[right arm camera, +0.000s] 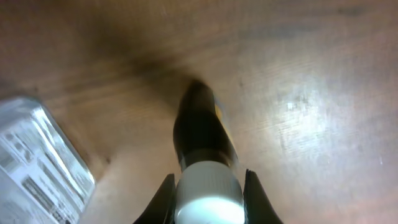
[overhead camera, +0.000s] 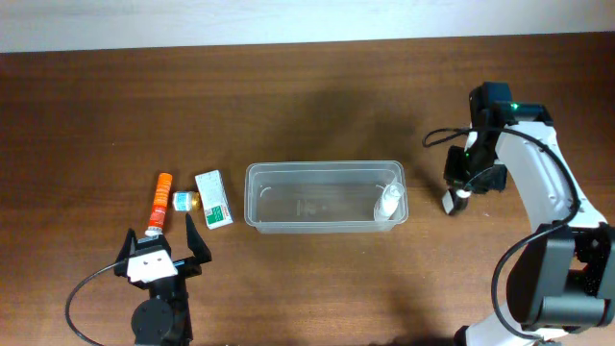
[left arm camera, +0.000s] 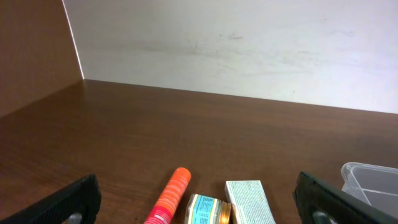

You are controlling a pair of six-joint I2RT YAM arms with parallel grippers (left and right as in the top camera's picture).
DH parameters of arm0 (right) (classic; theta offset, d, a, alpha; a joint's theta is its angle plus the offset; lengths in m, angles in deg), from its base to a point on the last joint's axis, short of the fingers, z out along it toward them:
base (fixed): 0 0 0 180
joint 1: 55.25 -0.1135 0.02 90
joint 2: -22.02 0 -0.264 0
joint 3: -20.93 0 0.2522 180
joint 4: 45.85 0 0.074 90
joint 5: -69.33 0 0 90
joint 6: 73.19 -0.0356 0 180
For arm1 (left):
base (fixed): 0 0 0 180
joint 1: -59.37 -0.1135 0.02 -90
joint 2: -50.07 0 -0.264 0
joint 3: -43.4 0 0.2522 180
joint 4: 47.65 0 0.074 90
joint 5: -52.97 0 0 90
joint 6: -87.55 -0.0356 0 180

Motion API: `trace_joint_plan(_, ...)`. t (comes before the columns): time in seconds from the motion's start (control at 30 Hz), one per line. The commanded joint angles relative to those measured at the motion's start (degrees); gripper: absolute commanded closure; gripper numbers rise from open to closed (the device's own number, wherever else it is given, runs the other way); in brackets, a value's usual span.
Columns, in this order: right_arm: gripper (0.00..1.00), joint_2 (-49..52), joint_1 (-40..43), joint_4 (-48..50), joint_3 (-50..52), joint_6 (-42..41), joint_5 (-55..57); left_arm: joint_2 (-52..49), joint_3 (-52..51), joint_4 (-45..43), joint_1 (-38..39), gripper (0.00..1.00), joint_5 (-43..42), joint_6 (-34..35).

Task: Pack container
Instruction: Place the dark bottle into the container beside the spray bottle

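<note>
The clear plastic container (overhead camera: 325,197) sits mid-table with a small clear bottle (overhead camera: 388,202) inside at its right end. Its corner shows in the left wrist view (left arm camera: 372,180) and its end in the right wrist view (right arm camera: 37,165). My right gripper (overhead camera: 455,195) is shut on a dark bottle with a white cap (right arm camera: 205,155), just right of the container. My left gripper (overhead camera: 159,250) is open and empty, just in front of an orange tube (overhead camera: 159,203), a small blue-labelled jar (overhead camera: 183,201) and a white-and-green box (overhead camera: 213,199).
The orange tube (left arm camera: 169,198), the jar (left arm camera: 206,210) and the box (left arm camera: 249,202) lie side by side on the brown table, left of the container. A white wall (left arm camera: 236,43) runs along the table's far edge.
</note>
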Motion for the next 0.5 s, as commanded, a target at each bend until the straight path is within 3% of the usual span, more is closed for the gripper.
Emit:
trace_joint_plan(0.0,0.96,-6.3,-1.2,-4.0,-4.9,-0.2,0.3,0.4,-0.4,-0.2,-0.3,0.00,-0.3,-0.5)
trace_joint_plan(0.17,0.96,-16.2,-6.8,-10.9,-11.8,-4.2,0.3,0.4,-0.4,-0.2,-0.3,0.00,-0.3,-0.5)
trace_joint_plan(0.47,0.96,-27.3,-18.3,-11.5,-15.5,-15.5,0.3,0.4,-0.4,-0.2,-0.3,0.00,-0.3,-0.5)
